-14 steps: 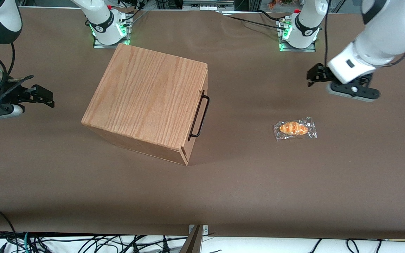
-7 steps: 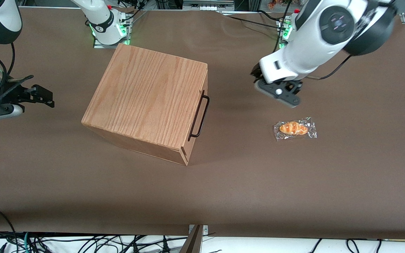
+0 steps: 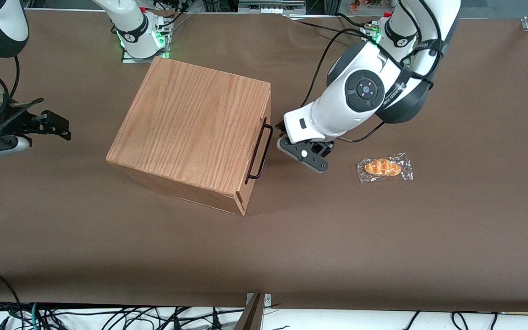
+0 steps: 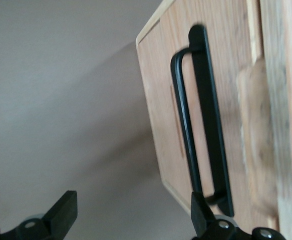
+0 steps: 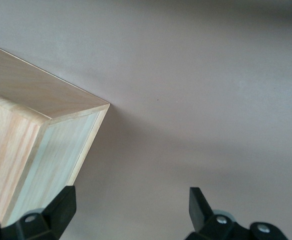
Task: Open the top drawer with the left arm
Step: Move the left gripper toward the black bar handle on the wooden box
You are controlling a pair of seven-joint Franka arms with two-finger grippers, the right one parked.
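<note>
Tool (image 4: 130,220) spread wide, just beside handle (image 3: 259,149) – top drawer (image 4: 186,100) closed – no writing legible

- The hand (image 3: 287,140), fingers spread, hangs just in front of the cabinet (image 3: 190,133), facing the handle (image 3: 259,149); bare desk (image 3: 291,220) lies between.
- A wrapped bun (image 3: 384,167) lies well apart from the cabinet.

left arm (image 3: 360,98) swung in | gripper (image 4: 130,220) now facing handle (image 4: 203,125), apparently open
</note>
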